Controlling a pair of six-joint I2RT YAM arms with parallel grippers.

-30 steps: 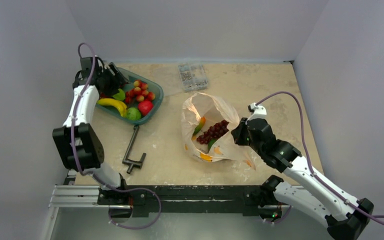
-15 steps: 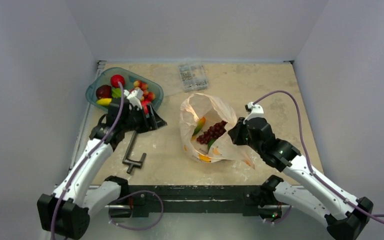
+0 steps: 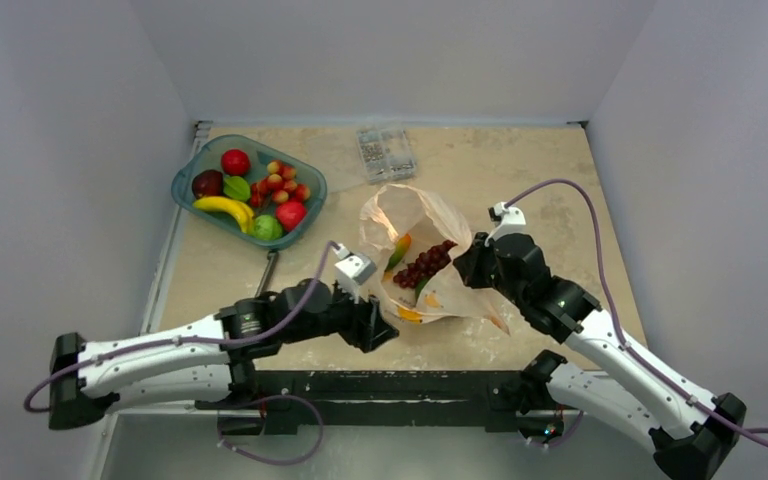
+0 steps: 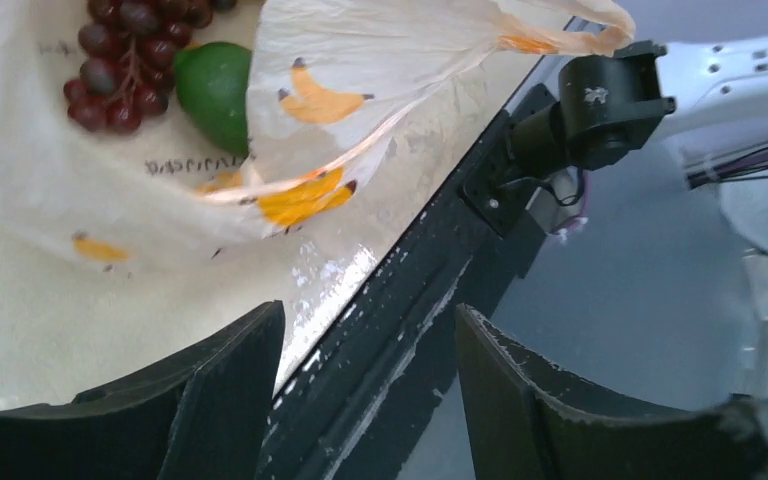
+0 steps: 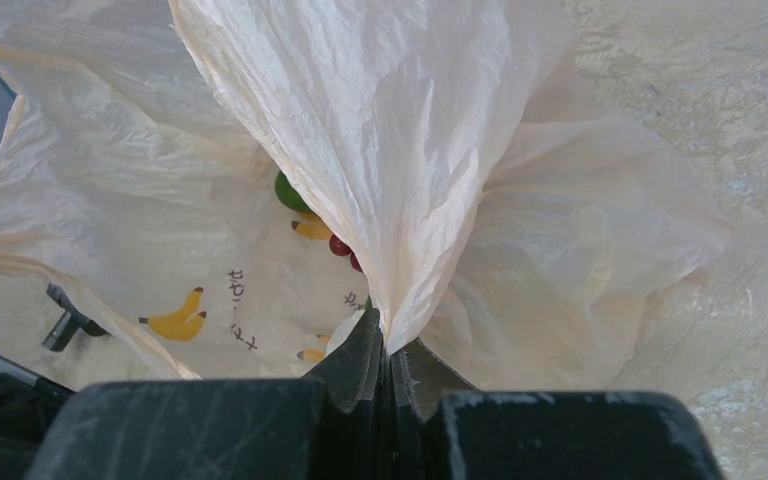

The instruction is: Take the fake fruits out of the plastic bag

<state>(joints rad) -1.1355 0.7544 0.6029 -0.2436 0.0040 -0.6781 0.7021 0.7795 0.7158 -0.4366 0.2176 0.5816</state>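
Leftmost, in the upper left of the top view, a teal tray (image 3: 182, 183) holds a banana (image 3: 222, 207), a red apple (image 3: 235, 161) and a cherry-like bunch (image 3: 282, 183). Lower down, the left arm (image 3: 160, 355) lies stretched along the near edge of the table (image 3: 540, 180). The left gripper (image 4: 368, 330) has its fingers spread with nothing between them, just beside the near-left corner of the plastic bag (image 3: 415, 215). That bag sits at centre frame, gaping toward the camera, with a dark grape cluster (image 3: 425, 263) and a green lime (image 4: 215, 85) inside. At its right edge the right gripper (image 5: 388, 340) is pressed together, pinching a fold of the thin plastic.
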